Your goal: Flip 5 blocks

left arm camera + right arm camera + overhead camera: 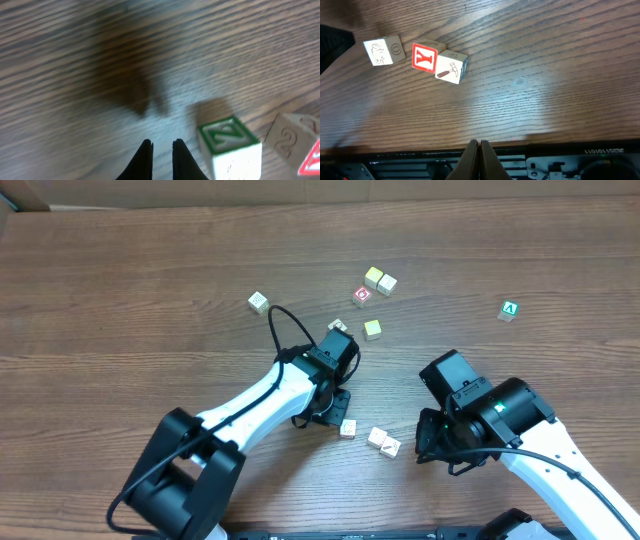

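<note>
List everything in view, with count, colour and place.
front blocks: three, pale with red or dark prints, near the table's front edge between the arms.
lone block: one, whitish, left of the others.
half-hidden block: one, pale, beside the left wrist.
red-faced block: one, red and white, far cluster.
yellowish cubes: two, one touching a white cube, one nearer.
green "A" cube: one, far right.
table: one, brown wood.
left gripper: one, black, shut, empty.
right gripper: one, brownish fingers, shut, empty.
</note>
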